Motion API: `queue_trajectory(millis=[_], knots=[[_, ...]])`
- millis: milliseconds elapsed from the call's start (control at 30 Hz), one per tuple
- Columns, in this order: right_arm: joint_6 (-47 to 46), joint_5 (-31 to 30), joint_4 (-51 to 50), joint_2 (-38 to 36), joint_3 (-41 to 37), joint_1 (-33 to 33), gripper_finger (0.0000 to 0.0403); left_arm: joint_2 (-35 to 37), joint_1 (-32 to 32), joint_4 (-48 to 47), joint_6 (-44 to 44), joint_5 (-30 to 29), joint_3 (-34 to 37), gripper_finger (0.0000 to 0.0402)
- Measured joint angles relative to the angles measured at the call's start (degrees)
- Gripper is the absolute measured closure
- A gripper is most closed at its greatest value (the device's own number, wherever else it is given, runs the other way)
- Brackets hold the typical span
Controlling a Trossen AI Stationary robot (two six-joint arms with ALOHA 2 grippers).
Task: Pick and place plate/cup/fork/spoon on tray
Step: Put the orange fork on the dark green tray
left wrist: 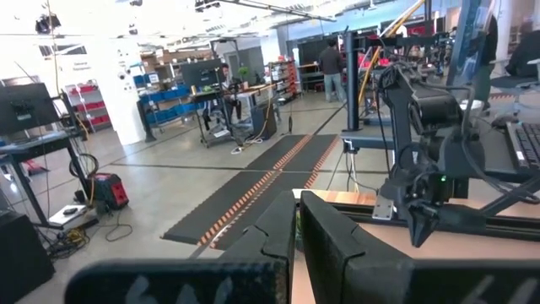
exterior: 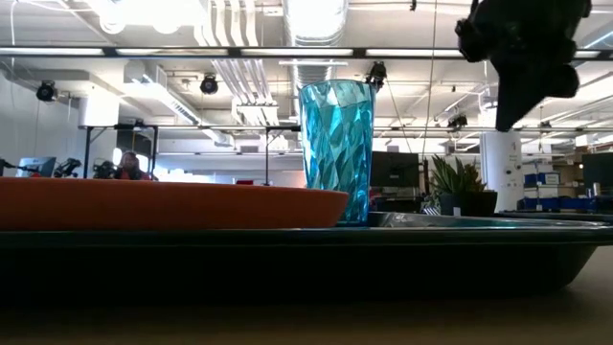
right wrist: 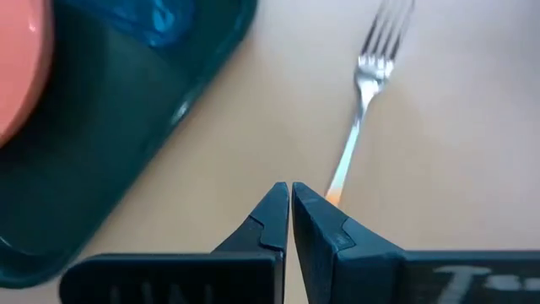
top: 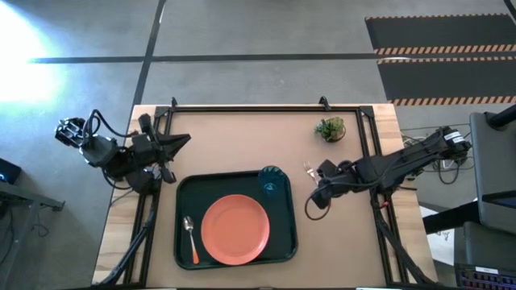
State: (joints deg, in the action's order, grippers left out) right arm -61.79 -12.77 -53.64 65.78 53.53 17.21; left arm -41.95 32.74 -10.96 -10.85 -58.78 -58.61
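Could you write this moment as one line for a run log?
plate, cup, spoon: on tray | fork: on table | right gripper: shut, over fork handle | left gripper: shut, idle

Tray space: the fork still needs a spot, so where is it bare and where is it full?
Bare strip on the tray right of the plate, below the cup. The left side is crowded by the spoon.

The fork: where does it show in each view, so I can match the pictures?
High view: fork barely shows on bare table, right of the tray, just ahead of the right claw.
Low view: not in it.
Left wrist view: not in it.
Right wrist view: fork lies on the table beyond the shut claw.
Shared landmark: the teal cup in the tray's far right corner.
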Motion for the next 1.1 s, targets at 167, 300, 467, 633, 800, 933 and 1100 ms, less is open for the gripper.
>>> queue_trajectory(millis=[167, 300, 467, 633, 800, 933, 1100], knots=[[-1.5, 2.0, -0.3, 0.0, -0.6, 0.0, 0.0394, 0.0, 0.0, 0.0, 0.0, 0.0, 0.0, 0.0398], [-1.7, 2.3, -0.5, 0.0, -0.6, 0.0, 0.0394, 0.0, 0.0, 0.0, 0.0, 0.0, 0.0, 0.0398], [-2.1, 2.3, -0.5, 0.0, -0.6, 0.0, 0.0367, 0.0, 0.0, 0.0, 0.0, 0.0, 0.0, 0.0398], [-2.7, 2.2, -0.5, 1.8, -0.6, 0.0, 0.0301, 0.0, 0.0, 0.0, 0.0, 0.0, 0.0, 0.0398], [-0.6, 2.3, -1.8, 5.7, -0.7, -0.9, 0.0243, 0.0, 0.0, 0.0, 0.0, 0.0, 0.0, 0.0398], [2.3, 2.2, -2.3, 8.9, -0.7, -3.2, 0.0219, 0.0, 0.0, -0.1, 0.0, 0.0, 0.0, 0.0398], [5.8, 3.4, -3.0, 11.4, -0.8, -7.5, 0.0213, 0.0, 0.0, -0.1, 0.0, 0.0, 0.0, 0.0398]])
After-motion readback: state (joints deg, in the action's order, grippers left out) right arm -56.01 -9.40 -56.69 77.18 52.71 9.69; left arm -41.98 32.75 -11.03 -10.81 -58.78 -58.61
